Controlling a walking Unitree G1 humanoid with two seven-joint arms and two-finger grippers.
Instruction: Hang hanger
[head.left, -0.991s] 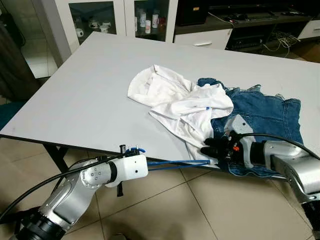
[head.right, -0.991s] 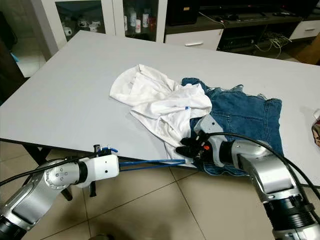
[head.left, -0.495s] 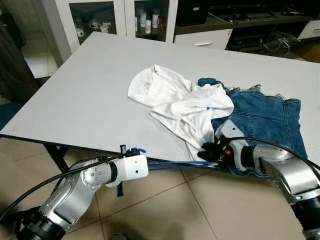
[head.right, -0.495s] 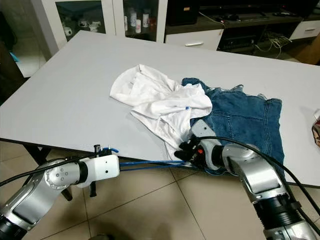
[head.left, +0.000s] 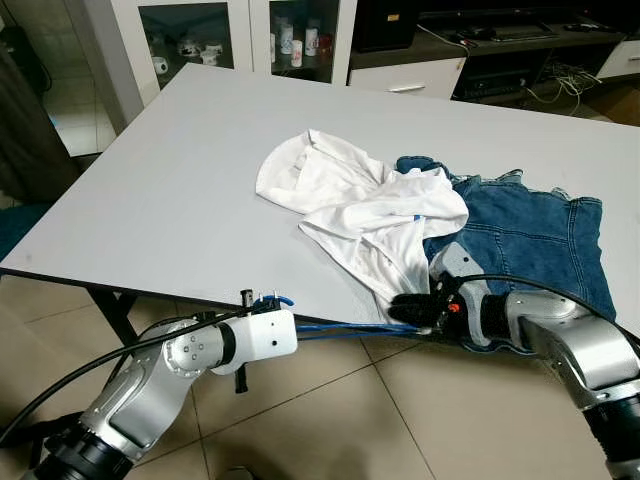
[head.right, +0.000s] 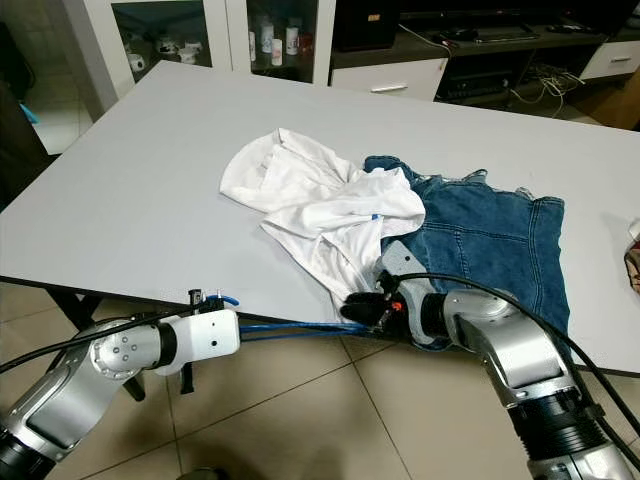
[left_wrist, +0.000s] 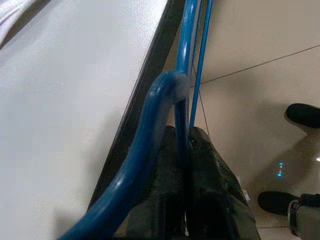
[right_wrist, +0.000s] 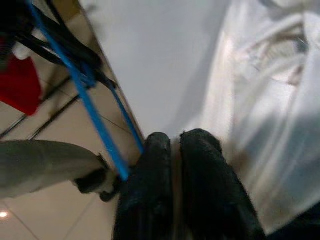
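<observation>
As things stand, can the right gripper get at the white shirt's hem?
Probably yes: the right gripper sits at the table edge right against the white shirt's overhanging hem, fingers closed, nothing between. The blue hanger runs just beside it.

Soft, even room light falls from above on the pale desk (head.left: 180, 170), with no hard glare. The head views are sharp, with a dim shadow on the floor tiles (head.left: 330, 410) under the desk edge. The right wrist view is blurry: the black fingers (right_wrist: 200, 190) of the right claw (right_wrist: 172, 145) are soft, and the white cloth (right_wrist: 270, 115) beyond them is washed out bright.
</observation>
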